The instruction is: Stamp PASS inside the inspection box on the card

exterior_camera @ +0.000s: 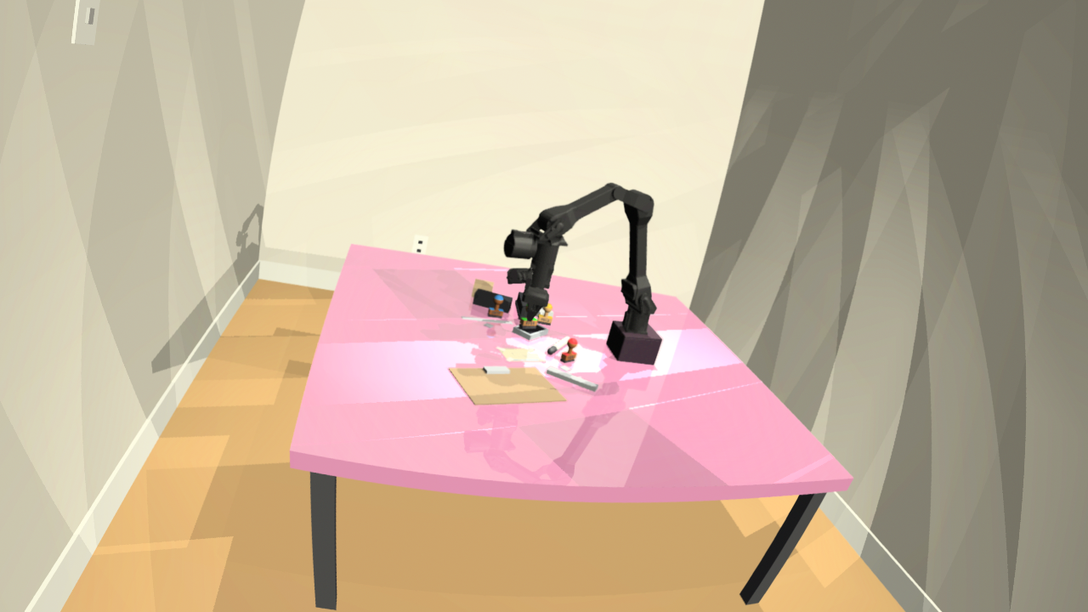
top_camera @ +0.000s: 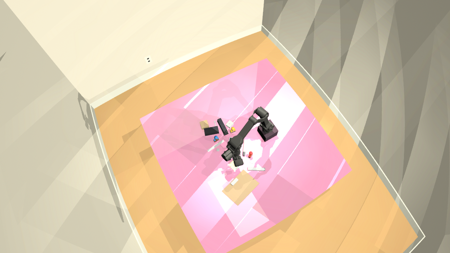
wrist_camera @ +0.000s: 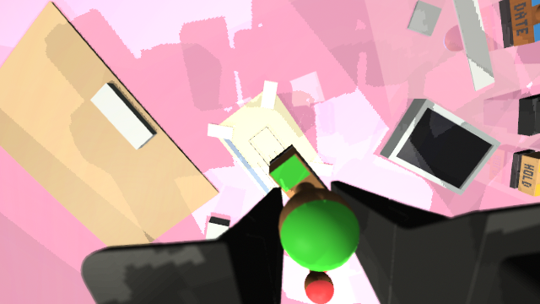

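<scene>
My gripper is shut on the green-knobbed stamp, which I take as the PASS stamp; no lettering on it is readable. In the wrist view it hangs over the lower right part of the cream card. The stamp hides part of the card and of the thin-lined inspection box. Its printing face is hidden. White tape holds the card's corners. The ink pad, black in a grey tray, lies to the right in the wrist view.
Near the card are a red-knobbed stamp, a marker, a grey bar and a tan board bearing a white block. Beyond stand the blue DATE stamp, the yellow HOLD stamp and black blocks.
</scene>
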